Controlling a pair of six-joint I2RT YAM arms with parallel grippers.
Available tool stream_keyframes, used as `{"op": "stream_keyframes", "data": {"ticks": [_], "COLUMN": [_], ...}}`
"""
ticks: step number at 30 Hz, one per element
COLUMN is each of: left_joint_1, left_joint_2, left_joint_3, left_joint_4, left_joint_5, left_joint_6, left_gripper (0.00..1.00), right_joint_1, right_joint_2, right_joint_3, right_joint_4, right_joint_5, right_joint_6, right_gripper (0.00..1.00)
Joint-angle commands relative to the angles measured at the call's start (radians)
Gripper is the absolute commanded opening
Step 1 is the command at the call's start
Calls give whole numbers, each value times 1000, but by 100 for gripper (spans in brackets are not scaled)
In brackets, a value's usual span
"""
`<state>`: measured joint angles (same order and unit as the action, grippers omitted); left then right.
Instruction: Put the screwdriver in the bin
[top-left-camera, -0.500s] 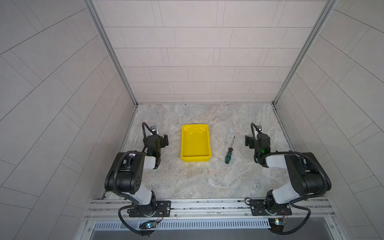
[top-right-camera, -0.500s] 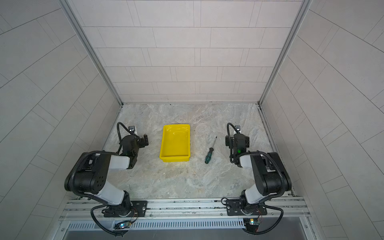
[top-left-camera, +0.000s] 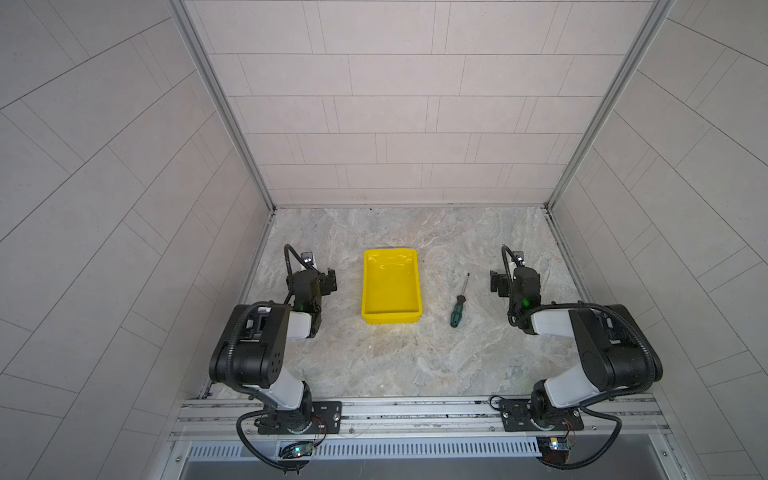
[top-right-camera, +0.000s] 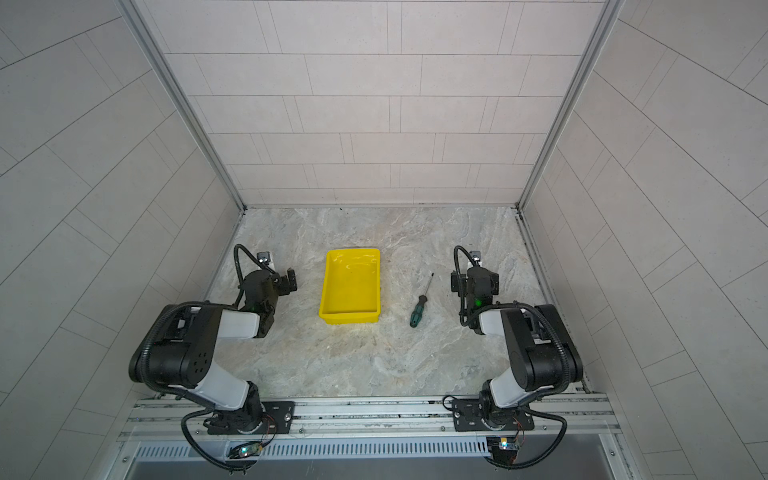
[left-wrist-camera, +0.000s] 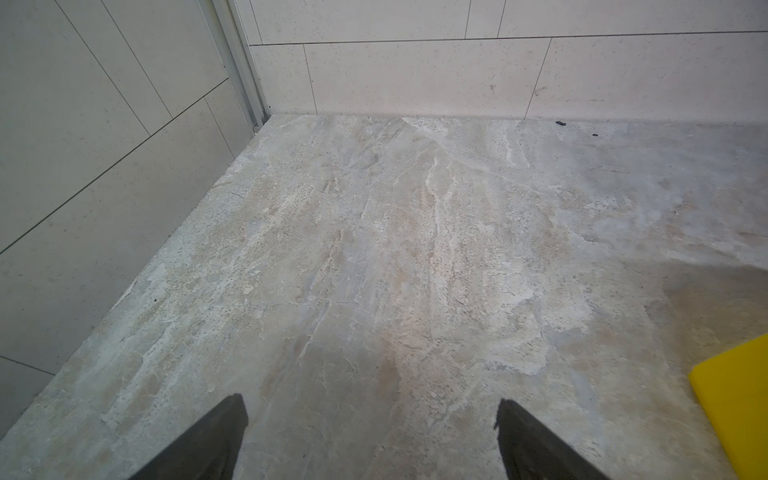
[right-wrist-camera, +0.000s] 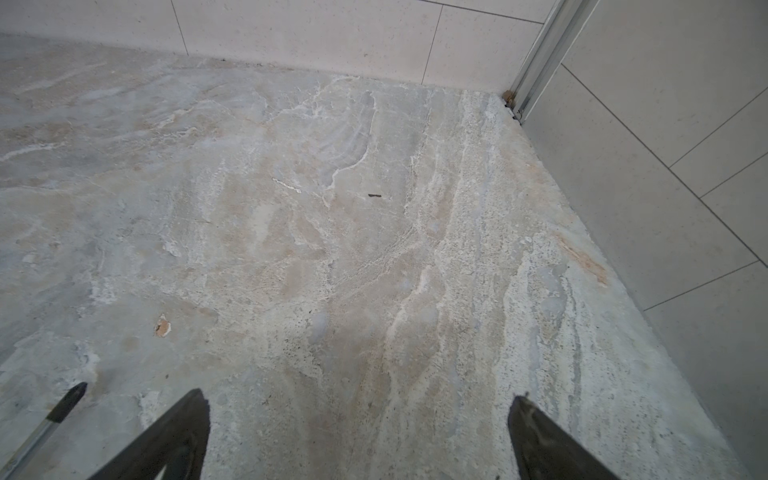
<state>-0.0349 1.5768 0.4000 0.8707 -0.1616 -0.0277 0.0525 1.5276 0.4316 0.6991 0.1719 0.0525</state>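
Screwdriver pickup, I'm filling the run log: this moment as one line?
screwdriver: flat on table, right of bin | bin: empty | left pincer: open, empty | right pincer: open, empty, near screwdriver tip

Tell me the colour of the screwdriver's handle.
Dark green; the screwdriver shows best in a top view.

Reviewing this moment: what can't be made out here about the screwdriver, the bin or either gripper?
- The screwdriver: tip shape is too small in both top views. The right wrist view cuts off its handle at the frame edge.
- The bin: the left wrist view shows one corner only; the frame edge cuts off the rest.
- The left gripper and right gripper: the wrist views show only their tips, so height above the table is unclear.
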Motion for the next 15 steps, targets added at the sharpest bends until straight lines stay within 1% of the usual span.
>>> {"op": "stream_keyframes", "data": {"ticks": [1, 15], "left_joint_1": [6, 5], "left_joint_2": [4, 8], "left_joint_3": [5, 8], "left_joint_4": [28, 22], "left_joint_5": [-1, -4], "left_joint_6": [11, 11], "left_gripper": [100, 100], "right_joint_1": [5, 18], "right_joint_2": [-17, -21], "right_joint_3": [5, -2], "right_joint_4": [16, 28], "right_joint_5": [17, 37], "right_joint_6": [-9, -16], "right_gripper": [99, 100]}}
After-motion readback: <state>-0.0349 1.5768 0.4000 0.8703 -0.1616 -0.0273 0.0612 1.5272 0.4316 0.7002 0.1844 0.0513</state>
